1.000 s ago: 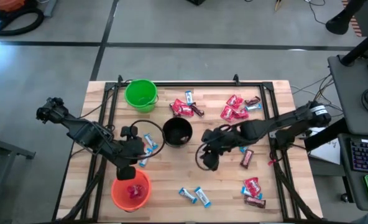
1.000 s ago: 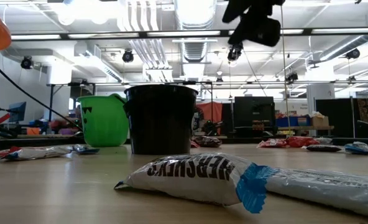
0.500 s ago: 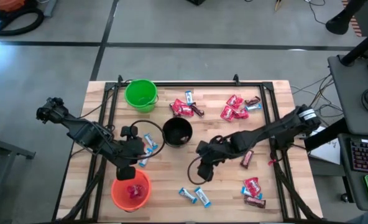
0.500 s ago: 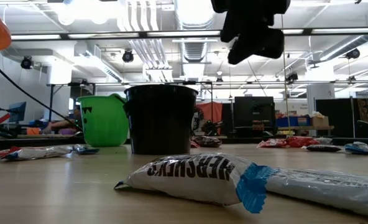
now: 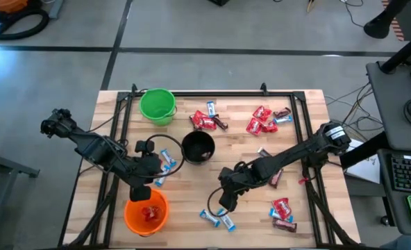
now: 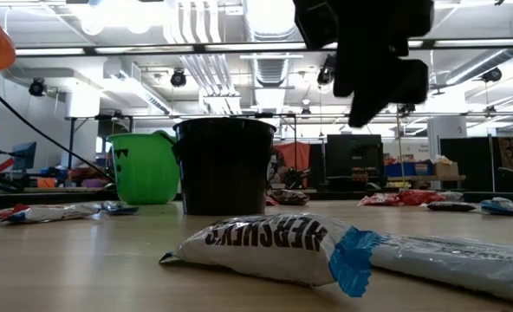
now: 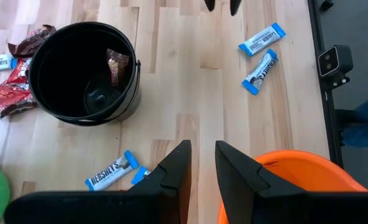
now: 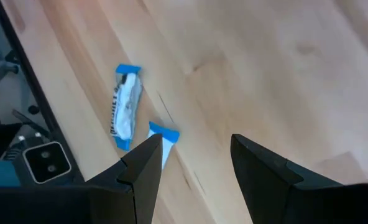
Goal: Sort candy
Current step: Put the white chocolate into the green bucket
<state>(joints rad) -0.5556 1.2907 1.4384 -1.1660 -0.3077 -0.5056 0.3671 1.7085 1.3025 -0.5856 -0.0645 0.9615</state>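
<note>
Over the last second the right gripper has travelled from beside the black cup toward the desk's near edge; it now hovers, jaws partly open and empty, just beside two blue-and-white candy bars, presumably the next pick; the left gripper waits, narrowly parted, over the orange cup.

Premises: an open-plan robotics lab or workshop. The low view shows exposed ceiling ducting, strip lights and benches with monitors behind the wooden table. From above, a bare concrete floor and a desk with keyboard.
</note>
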